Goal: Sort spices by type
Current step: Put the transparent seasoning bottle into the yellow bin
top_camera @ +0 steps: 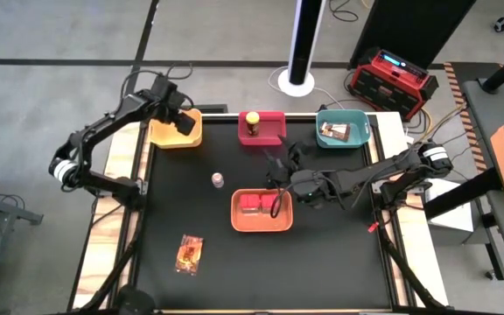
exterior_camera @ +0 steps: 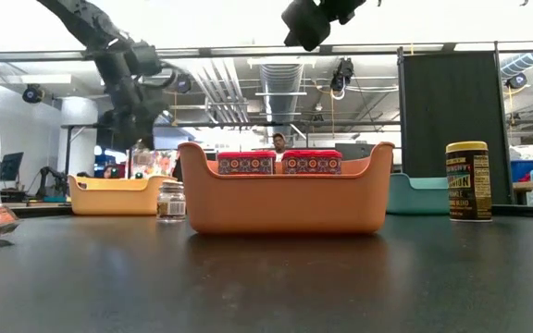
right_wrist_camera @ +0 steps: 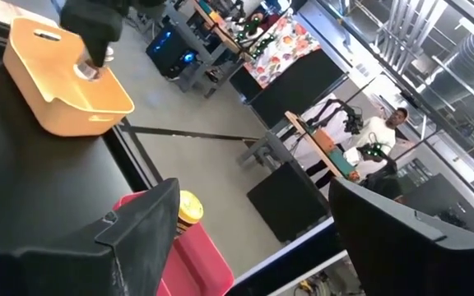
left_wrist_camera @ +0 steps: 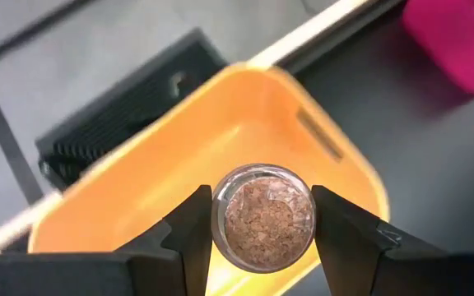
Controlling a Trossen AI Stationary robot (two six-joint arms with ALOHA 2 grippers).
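Clear shaker held over the yellow tray, ready to be set down.
The left claw (left_wrist_camera: pixel 262 238) is pinching the clear shaker (left_wrist_camera: pixel 262 217) above the yellow tray (left_wrist_camera: pixel 138 197); it should be lowered well inside before release (right claw (right_wrist_camera: pixel 245 238) spread, idle above the counter (top_camera: pixel 234 254)).

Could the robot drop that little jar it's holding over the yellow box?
Maybe. The left gripper pinches the round clear shaker only by its sides above the yellow tray, so it could slip or tip on landing. The right gripper hangs open near the orange tray and might bump it.
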